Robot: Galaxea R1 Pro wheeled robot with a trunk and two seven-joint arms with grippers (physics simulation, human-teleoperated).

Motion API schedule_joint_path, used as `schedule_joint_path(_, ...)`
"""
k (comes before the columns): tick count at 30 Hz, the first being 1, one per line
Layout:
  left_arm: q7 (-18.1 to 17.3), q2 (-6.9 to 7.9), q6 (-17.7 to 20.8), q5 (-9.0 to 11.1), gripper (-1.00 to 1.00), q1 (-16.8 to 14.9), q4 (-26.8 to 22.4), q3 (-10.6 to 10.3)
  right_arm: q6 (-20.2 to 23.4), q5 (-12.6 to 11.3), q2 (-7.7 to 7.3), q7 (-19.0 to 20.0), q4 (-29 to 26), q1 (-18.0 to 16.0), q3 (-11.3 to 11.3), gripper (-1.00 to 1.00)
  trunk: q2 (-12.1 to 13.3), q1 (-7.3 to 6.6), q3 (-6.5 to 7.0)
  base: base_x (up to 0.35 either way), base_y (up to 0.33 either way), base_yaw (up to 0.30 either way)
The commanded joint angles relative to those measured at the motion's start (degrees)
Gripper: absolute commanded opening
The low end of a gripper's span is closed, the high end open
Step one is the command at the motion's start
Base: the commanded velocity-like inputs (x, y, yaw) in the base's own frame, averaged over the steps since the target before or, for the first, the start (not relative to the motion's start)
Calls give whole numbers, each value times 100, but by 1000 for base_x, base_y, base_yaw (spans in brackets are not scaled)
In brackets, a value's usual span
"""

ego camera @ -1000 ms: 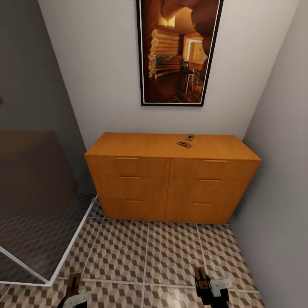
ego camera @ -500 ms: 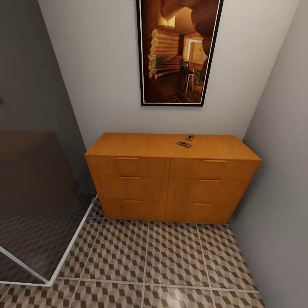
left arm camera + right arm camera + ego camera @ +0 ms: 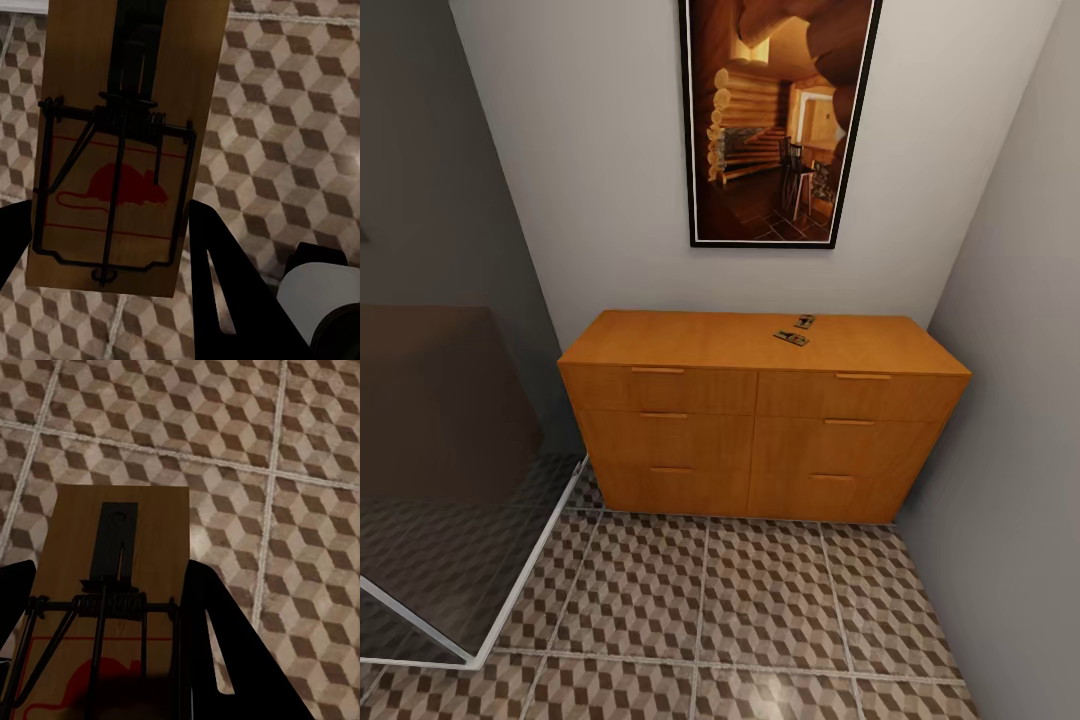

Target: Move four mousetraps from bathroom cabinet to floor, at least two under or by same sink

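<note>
Mousetraps [image 3: 124, 142] [image 3: 112, 607] sit gripped between each end effector's [image 3: 109, 247] [image 3: 105, 660] fingers.

Each pincer [image 3: 112, 247] has flat black fingers [image 3: 225, 292]; a white rounded housing [image 3: 319, 300] sits behind.

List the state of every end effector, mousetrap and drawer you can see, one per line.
Left end effector: shut on a mousetrap, above the tiled floor.
Right end effector: shut on a second mousetrap.
Two mousetraps: lying flat on the cabinet top.
Cabinet drawers: all closed.
</note>
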Motion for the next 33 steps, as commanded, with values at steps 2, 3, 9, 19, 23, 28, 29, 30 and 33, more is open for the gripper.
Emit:
schedule_joint_path(2, 84, -2, -5, -41, -100, -2, 5, -43, -12, 44, 2, -29, 4, -3, -19, -100, -2, 0, -5, 0, 0, 0)
schedule_joint_path(3, 84, -2, -5, -41, -100, -2, 3, -45, -11, 44, 2, -28, 4, -3, -20, -100, -2, 0, -5, 0, 0, 0)
schedule_joint_path(9, 83, -2, -5, -42, -100, -2, 5, -44, -11, 44, 2, -32, 4, -3, -25, -100, -2, 0, -5, 0, 0, 0)
schedule_joint_path(19, 83, -2, -5, -42, -100, -2, 4, -44, -12, 44, -1, -29, 4, -3, -25, -100, -2, 0, -5, 0, 0, 0)
schedule_joint_path(23, 83, -2, -5, -42, -100, -2, 2, -43, -12, 44, 1, -29, 4, -3, -24, -100, -2, 0, -5, 0, 0, 0)
schedule_joint_path(28, 84, -2, -4, -42, -100, -2, 3, -44, -10, 44, 0, -32, 4, -3, -26, -100, -2, 0, -5, 0, 0, 0)
schedule_joint_path(29, 84, -2, -5, -42, -100, -2, 4, -44, -12, 44, 1, -32, 4, -3, -26, -100, -2, 0, -5, 0, 0, 0)
schedule_joint_path(30, 84, -2, -5, -42, -100, -2, 4, -44, -12, 44, 1, -31, 4, -3, -26, -100, -2, 0, -5, 0, 0, 0)
schedule_joint_path(33, 84, -2, -5, -42, -100, -2, 5, -43, -13, 44, 0, -31, 4, -3, -25, -100, -2, 0, -5, 0, 0, 0)
